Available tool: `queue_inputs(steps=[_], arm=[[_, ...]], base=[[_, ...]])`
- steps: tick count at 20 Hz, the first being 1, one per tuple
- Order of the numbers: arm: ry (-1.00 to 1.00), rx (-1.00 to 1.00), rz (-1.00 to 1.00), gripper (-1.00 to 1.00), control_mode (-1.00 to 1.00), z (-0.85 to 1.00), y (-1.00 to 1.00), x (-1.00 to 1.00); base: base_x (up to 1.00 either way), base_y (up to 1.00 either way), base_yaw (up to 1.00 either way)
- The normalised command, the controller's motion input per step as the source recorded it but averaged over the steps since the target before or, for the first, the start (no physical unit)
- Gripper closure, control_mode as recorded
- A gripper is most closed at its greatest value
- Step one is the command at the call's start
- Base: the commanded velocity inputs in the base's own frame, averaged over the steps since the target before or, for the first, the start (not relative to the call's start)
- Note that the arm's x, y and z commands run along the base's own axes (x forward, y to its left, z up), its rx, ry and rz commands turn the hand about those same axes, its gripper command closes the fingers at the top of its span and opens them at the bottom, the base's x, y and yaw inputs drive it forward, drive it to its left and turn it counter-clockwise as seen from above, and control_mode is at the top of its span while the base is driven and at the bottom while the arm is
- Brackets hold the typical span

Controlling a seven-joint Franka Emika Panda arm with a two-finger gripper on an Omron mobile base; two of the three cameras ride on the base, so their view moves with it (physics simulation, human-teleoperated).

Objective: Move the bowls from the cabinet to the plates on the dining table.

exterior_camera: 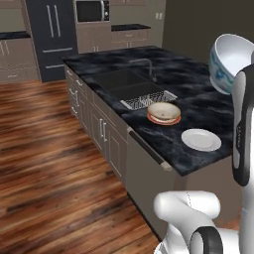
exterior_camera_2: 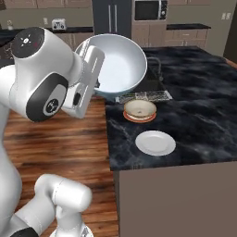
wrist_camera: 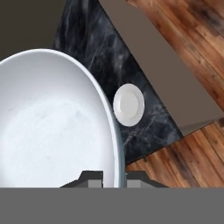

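Arm raised high over the counter [exterior_camera: 163,144] edge, tool [wrist_camera: 114,177] clamped on the rim of the white bowl [exterior_camera_2: 118,65], held in the air above the floor side. Cream bowl [exterior_camera: 164,111] sits on the orange plate [exterior_camera: 163,120]; white plate [exterior_camera: 201,140] bare just beside it. Left base view shows the bowl's blue pattern; hand view shows its plain inside and the white plate below.

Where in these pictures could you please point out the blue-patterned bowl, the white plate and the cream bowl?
blue-patterned bowl [exterior_camera: 221,69]: left base view, on its patterned outer wall.
white plate [exterior_camera_2: 155,142]: right base view, on its flat middle.
cream bowl [exterior_camera: 163,112]: left base view, on its inside, where it sits on the orange-red plate [exterior_camera: 155,120].
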Motion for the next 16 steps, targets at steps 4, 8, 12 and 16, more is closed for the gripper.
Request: queue_inputs(steps=[4, 8, 12, 16], arm=[[0.00, 0.00, 0.00, 1.00, 1.00, 0.00, 0.00, 0.00], [0.00, 0.00, 0.00, 1.00, 1.00, 0.00, 0.00, 0.00], [0.00, 0.00, 0.00, 1.00, 1.00, 0.00, 0.00, 0.00], [0.00, 0.00, 0.00, 1.00, 1.00, 0.00, 0.00, 0.00]], base=[[0.52, -0.33, 0.03], [0.54, -0.37, 0.00], [0.52, -0.36, 0.00], [0.49, -0.25, 0.00]])
